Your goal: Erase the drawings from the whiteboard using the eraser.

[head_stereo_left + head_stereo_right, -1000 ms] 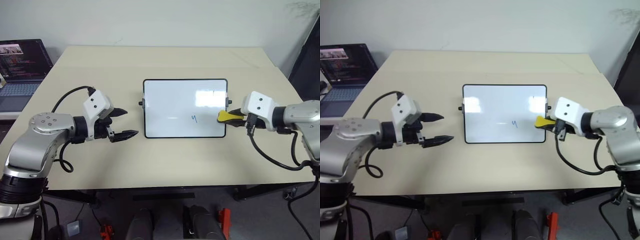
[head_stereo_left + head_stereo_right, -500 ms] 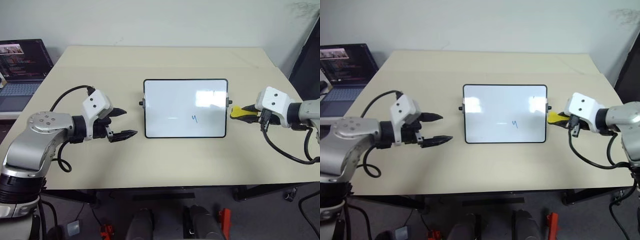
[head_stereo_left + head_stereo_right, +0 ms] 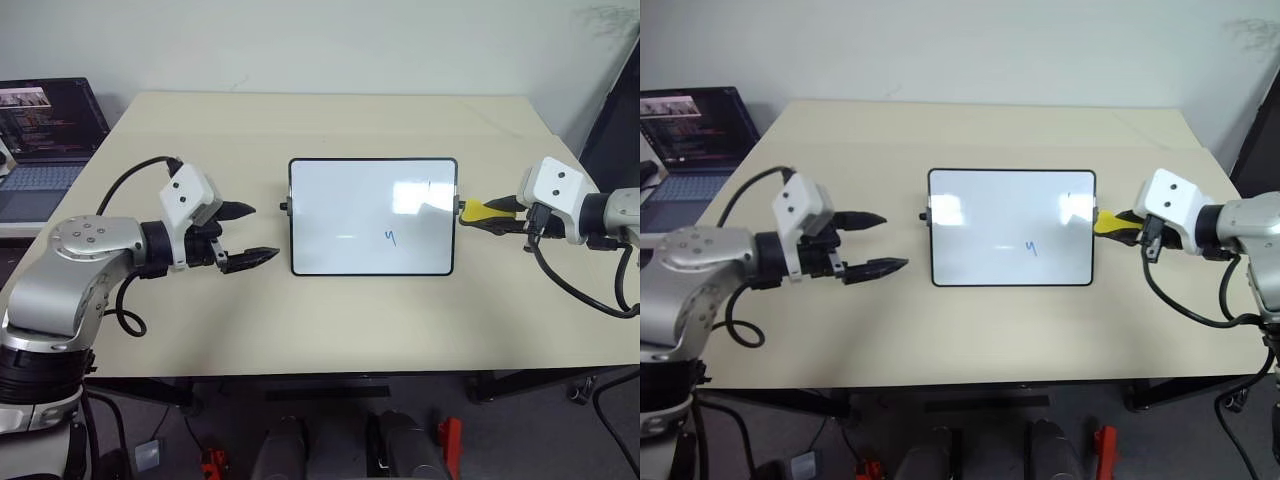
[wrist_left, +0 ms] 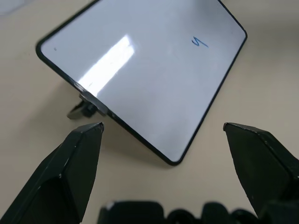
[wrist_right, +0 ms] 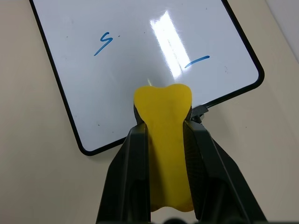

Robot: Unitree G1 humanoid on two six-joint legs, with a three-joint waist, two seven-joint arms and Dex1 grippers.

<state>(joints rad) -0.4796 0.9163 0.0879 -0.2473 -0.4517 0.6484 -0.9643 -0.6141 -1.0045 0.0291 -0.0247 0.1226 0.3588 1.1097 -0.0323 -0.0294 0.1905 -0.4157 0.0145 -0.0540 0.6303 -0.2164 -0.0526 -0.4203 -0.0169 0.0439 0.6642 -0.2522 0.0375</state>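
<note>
I am pinching the eraser (image 5: 163, 140) in my right gripper (image 3: 497, 212), just beside the whiteboard (image 3: 340, 250)'s right edge, off its surface. My left gripper (image 3: 245, 235) is hanging open and empty. The board is propped up but not held; pushing sideways at the squiggle (image 3: 389, 237) risks sliding it.

- One whiteboard (image 3: 372, 215) is sitting on the one beige table (image 3: 330, 320), and it's got two little black knobs, one poking out at each side.
- Two blue drawings are showing on it right now: a y-like squiggle (image 3: 389, 237) and a short stroke (image 5: 196, 61) near the upper right corner.
- One yellow eraser (image 3: 481, 211) is hanging just off the board's right edge.
- Two grippers are hovering over the table: the left gripper (image 3: 250, 235) and the right gripper (image 3: 508, 215), two black fingers each, so four fingers total.
- One laptop (image 3: 45, 140) is glowing away at the far left.
</note>
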